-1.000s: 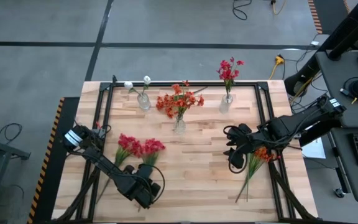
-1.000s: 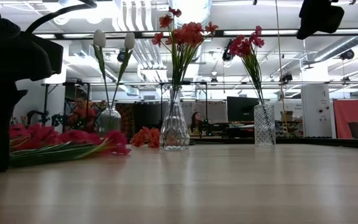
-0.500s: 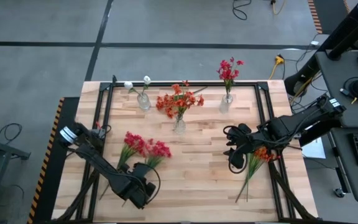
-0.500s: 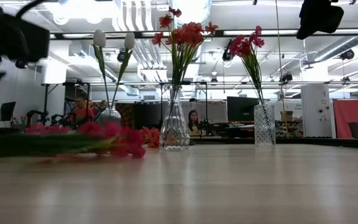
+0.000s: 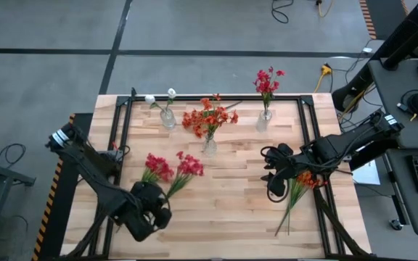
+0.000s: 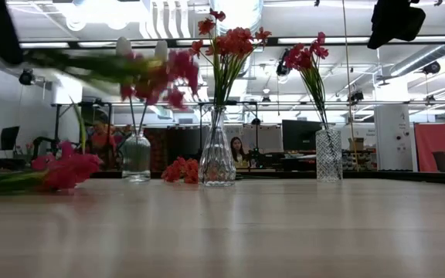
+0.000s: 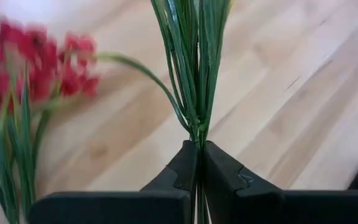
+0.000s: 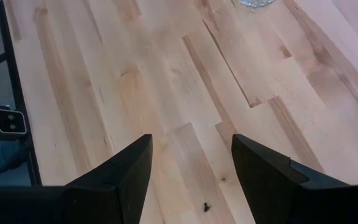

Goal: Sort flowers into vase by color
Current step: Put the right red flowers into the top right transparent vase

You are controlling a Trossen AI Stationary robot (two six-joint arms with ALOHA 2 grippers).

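Between the left gripper's closed jaws, the crimson-red spray's stems are pinched low down, blooms raised off the desk. Lift clear of the second red spray lying beside it before swinging toward the red-flower vase. Right gripper waits, jaws half open, empty.

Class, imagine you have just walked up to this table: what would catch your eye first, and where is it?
Most striking is the left gripper at the table's front left, shut on the green stems of a crimson-red spray held above the wood, with a second red spray lying beside it. Along the far edge stand three glass vases: white blooms, orange flowers and red ones. The right gripper waits open at right.
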